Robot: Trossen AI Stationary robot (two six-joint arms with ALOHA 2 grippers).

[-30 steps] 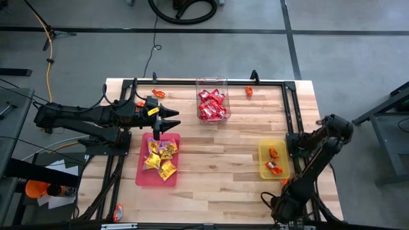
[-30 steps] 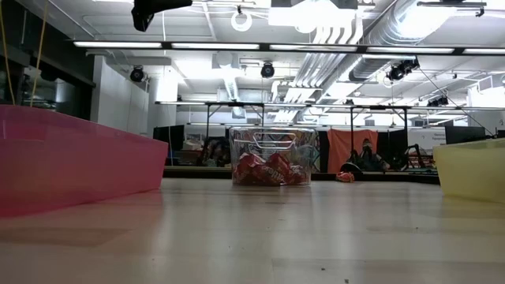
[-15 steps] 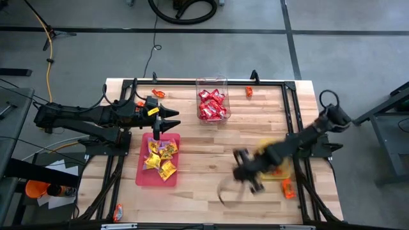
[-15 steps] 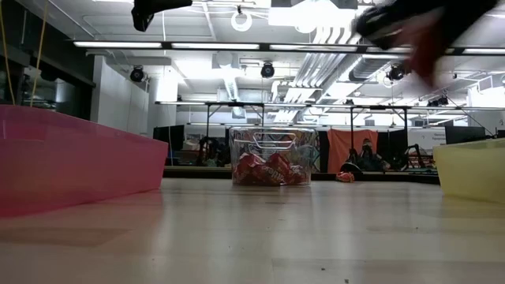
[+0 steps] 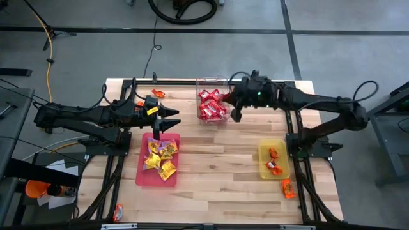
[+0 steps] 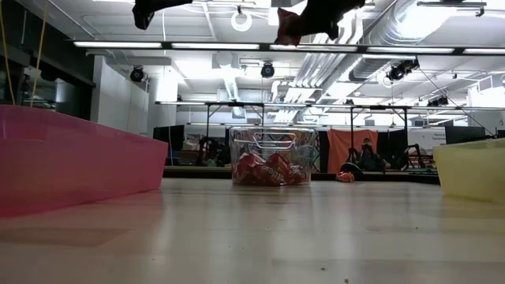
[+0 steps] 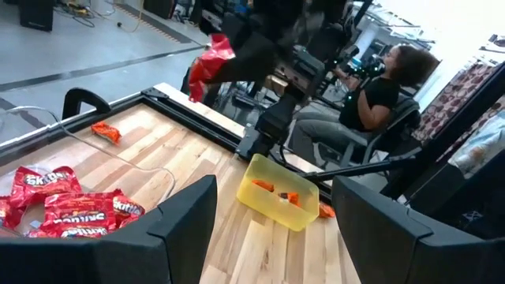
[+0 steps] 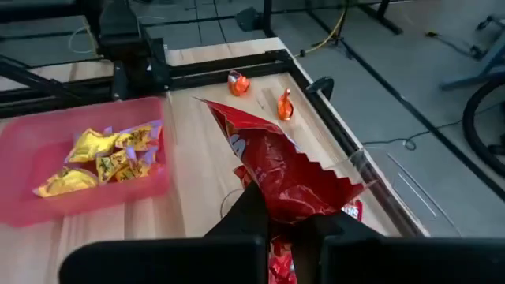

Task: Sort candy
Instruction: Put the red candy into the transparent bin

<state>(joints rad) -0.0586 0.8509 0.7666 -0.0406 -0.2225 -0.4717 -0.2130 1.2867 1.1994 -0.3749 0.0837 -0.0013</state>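
High view pictures are showing the right gripper (image 5: 234, 108) poised at the right edge of the clear tub (image 5: 212, 83), upper middle of the frame, while the right wrist view is showing its fingers clamped together on a red candy packet (image 8: 276, 170) that is being held above the tub. The step in hand is judged to be the dropping of this red packet among the other red packets (image 5: 211, 105) already lying in the tub; for that to be done well, the packet should be brought squarely over the tub's opening and lowered a little before being let go, since the crinkly wrapper is being pinched only by one end and could slip off outside the rim. The left gripper (image 5: 167, 122) is hanging at the upper edge of the pink tray (image 5: 142, 176), left of centre, its fingers standing apart and empty. Yellow packets (image 5: 160, 156) are lying in that pink tray, and orange ones (image 5: 273, 161) in the yellow tray (image 5: 263, 171) at the right. Stray orange pieces are lying on the table near its upper left edge (image 5: 158, 94), lower right (image 5: 287, 188) and lower left (image 5: 117, 212); none is judged to be standing in the way of the drop.
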